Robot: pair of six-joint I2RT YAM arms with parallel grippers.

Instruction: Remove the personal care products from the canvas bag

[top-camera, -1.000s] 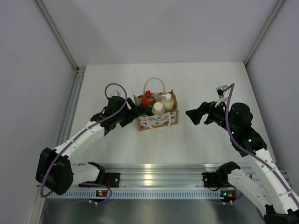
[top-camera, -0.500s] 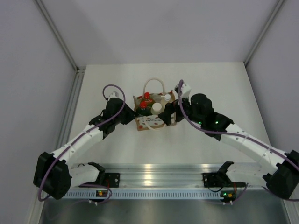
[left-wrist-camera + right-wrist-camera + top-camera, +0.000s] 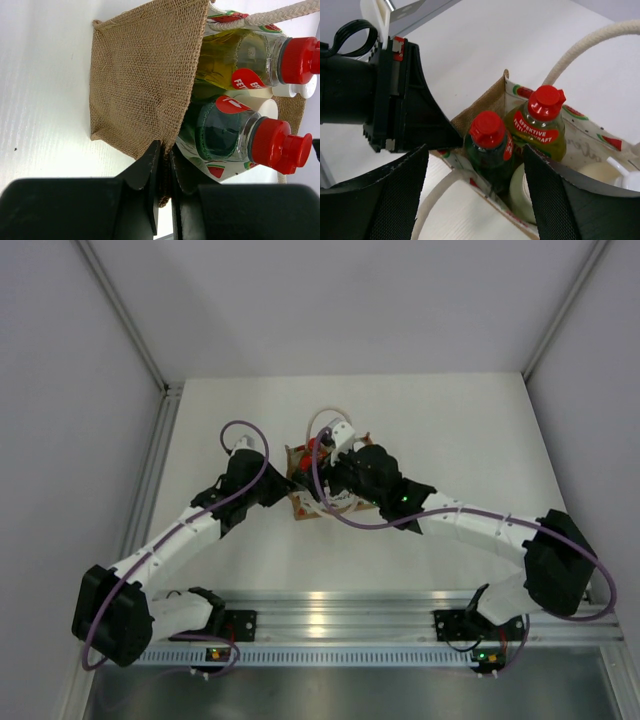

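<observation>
Canvas bag (image 3: 140,85) is seen near the middle of the white table (image 3: 450,420), well apart from every edge. Four bottles are counted upright inside it: a dark green bottle (image 3: 489,150) and a yellow bottle (image 3: 540,132), both red-capped, a pale cylinder (image 3: 524,192) and a pump bottle (image 3: 620,177). One rope handle is looped up behind them, the other hangs down over the bag's front. The bag's wall is pinched between the closed jaws of the left gripper (image 3: 164,155). The right gripper (image 3: 475,150) is poised over the green bottle, jaws apart.
</observation>
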